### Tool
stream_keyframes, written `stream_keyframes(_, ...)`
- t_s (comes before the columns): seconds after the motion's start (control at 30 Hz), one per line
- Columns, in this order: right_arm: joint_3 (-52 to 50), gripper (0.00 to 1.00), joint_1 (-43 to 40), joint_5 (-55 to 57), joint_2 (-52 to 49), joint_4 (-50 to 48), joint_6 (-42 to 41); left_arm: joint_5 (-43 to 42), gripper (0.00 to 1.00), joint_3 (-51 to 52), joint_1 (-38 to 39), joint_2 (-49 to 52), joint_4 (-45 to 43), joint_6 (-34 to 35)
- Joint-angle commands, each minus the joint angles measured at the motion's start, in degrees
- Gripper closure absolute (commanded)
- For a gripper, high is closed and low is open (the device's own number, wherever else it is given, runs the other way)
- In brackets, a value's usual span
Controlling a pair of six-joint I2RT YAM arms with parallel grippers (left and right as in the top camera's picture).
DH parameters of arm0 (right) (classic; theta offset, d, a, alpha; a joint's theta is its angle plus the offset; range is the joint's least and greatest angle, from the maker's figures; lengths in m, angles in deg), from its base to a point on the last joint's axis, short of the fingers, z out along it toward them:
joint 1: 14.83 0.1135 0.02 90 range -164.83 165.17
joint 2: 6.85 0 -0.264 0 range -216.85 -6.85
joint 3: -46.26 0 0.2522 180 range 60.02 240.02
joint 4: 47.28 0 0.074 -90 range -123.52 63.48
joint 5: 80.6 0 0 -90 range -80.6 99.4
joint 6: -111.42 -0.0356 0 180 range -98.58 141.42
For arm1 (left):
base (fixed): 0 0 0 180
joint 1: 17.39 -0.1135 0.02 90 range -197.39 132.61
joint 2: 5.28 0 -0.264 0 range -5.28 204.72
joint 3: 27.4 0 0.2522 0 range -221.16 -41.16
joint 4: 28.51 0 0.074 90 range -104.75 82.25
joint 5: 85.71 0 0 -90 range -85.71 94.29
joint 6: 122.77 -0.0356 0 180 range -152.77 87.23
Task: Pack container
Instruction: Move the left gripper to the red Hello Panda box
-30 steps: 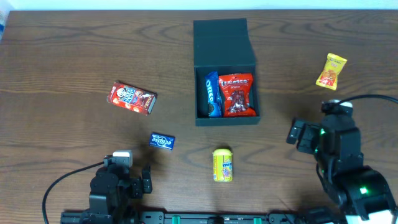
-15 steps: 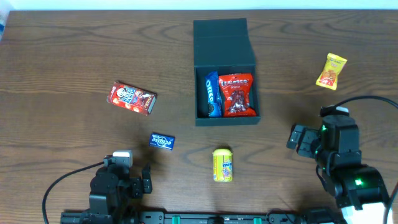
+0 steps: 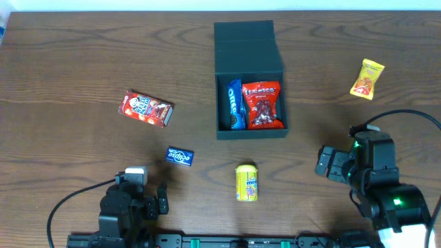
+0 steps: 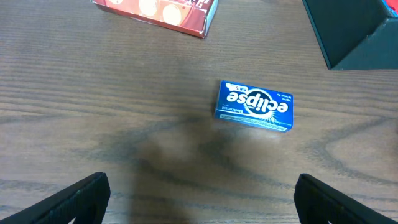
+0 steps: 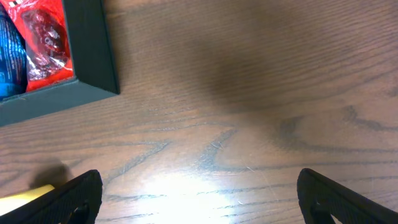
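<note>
Open container at mid-worktop; toward its near-left, Eclipse mints box, long axis crosswise, just ahead of the nearer left tool, spread wide and empty like the right tool at its near-right.

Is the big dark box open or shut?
Open: the container has its lid folded back, and a blue Oreo packet and red snack bag show inside.

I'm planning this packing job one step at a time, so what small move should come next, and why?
Probably ease the left tool forward and down over the blue mint box. That tool is open and empty, and the box lies flat just ahead, roughly centred in front of it. The container stands open, ready to take it.
</note>
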Motion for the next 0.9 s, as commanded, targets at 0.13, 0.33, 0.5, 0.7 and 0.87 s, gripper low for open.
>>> stream_keyframes(0.13,0.02,0.01,-0.48,-0.42,0.02,0.22,0.66,-4.39,0.04,1.81,-0.35,-0.26,-2.84,0.11)
stream_keyframes(0.33,0.02,0.01,-0.48,-0.39,0.02,0.22,0.66,-11.93,0.04,0.59,-0.35,-0.26,-5.07,10.71)
stream_keyframes(0.5,0.02,0.01,-0.48,-0.39,0.02,0.22,0.66,-12.68,0.04,-2.4,-0.35,-0.26,-4.87,10.62)
stream_keyframes(0.7,0.02,0.01,-0.48,-0.39,0.02,0.22,0.66,-12.66,0.05,-4.37,-0.35,-0.17,-4.81,9.66)
stream_keyframes(0.87,0.02,0.01,-0.48,-0.39,0.02,0.22,0.66,-12.74,0.04,-6.21,-0.35,6.27,-5.66,8.9)
